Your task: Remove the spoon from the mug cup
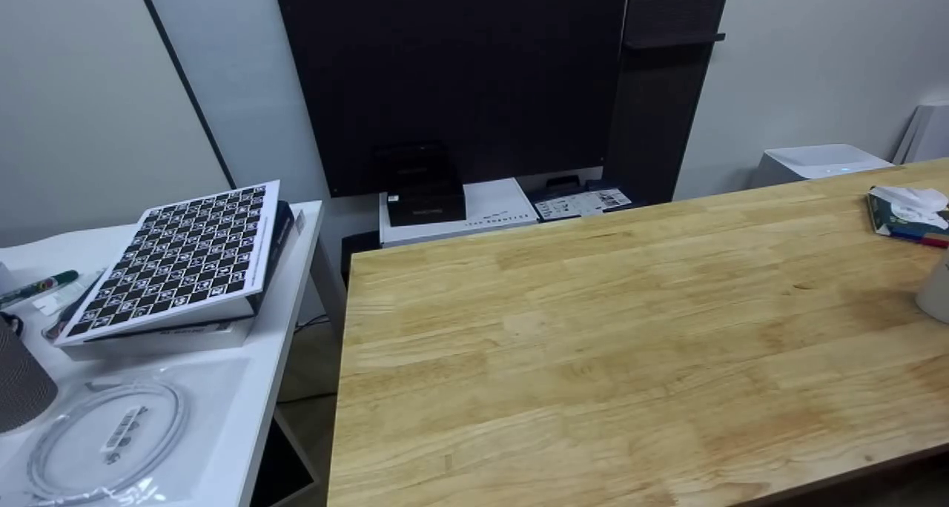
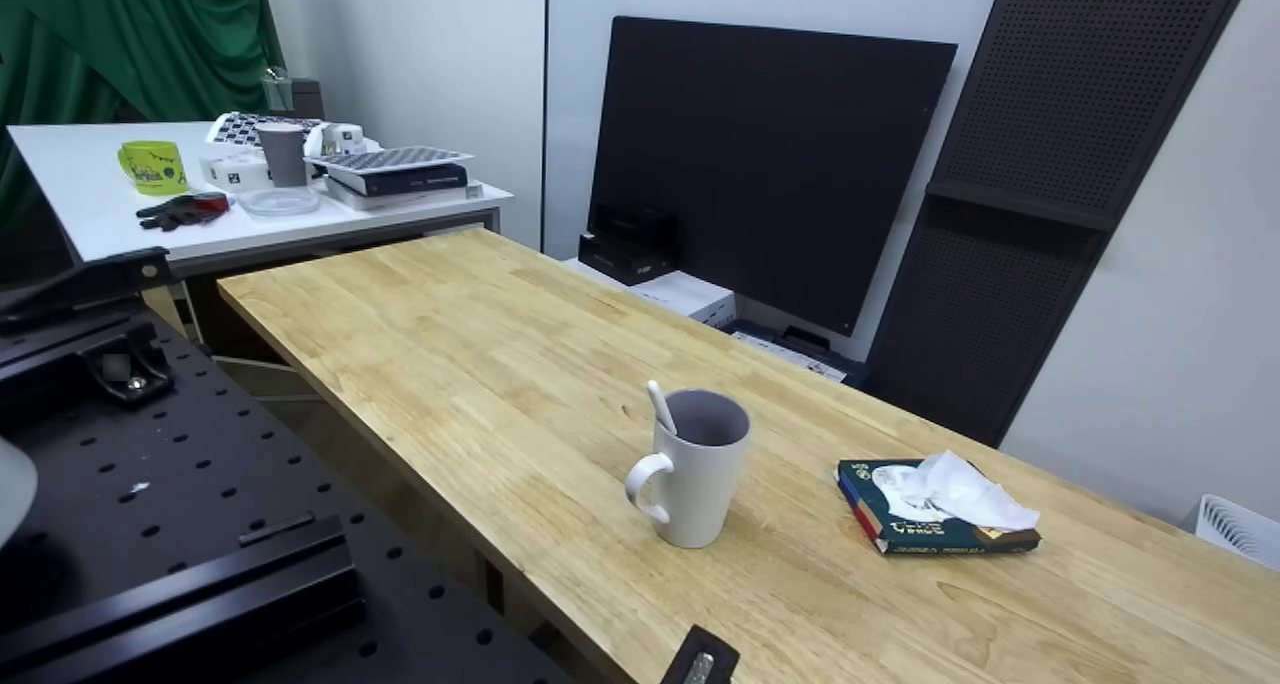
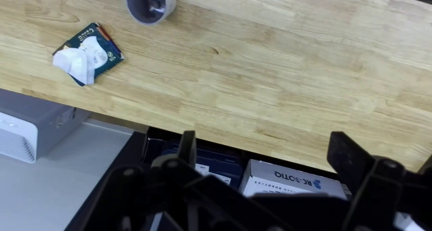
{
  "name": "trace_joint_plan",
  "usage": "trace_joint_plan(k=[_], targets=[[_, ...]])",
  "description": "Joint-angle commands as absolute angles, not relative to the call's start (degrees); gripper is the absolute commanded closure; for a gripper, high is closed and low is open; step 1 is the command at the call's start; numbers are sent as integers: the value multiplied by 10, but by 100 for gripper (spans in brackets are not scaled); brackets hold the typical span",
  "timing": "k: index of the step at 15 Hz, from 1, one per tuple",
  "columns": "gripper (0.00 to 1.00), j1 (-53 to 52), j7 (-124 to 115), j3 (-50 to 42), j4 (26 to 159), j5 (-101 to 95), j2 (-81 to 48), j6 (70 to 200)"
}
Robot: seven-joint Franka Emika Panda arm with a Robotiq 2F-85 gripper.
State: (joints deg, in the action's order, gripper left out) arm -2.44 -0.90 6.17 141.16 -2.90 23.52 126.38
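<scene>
In an exterior view we see the desk (image 1: pixel 563 373), with the mug (image 1: pixel 938 297) cut off at three o'clock. In an exterior view the spoon (image 2: pixel 660 408) stands tilted in the upright mug, its end jutting towards ten o'clock; we suppose the rim props it, leaving that end free to pinch. In the wrist view the claw (image 3: pixel 263 143) is spread and empty, presumably ready for the spoon; the mug lies towards eleven o'clock of the claw, well apart.

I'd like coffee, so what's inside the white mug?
A spoon leans in the white mug, its upper end above the rim. The wrist view shows its lower end inside; whatever lies beneath that end is covered.
</scene>
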Motion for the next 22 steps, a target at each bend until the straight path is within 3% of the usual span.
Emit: trace_joint_plan(k=[1,9,22], targets=[[0,3,2,42,1405,-89,174,1300],[0,22,-31,37,1428,-244,68,1379],[0,15,-194,27,1532,-377,5,1477]])
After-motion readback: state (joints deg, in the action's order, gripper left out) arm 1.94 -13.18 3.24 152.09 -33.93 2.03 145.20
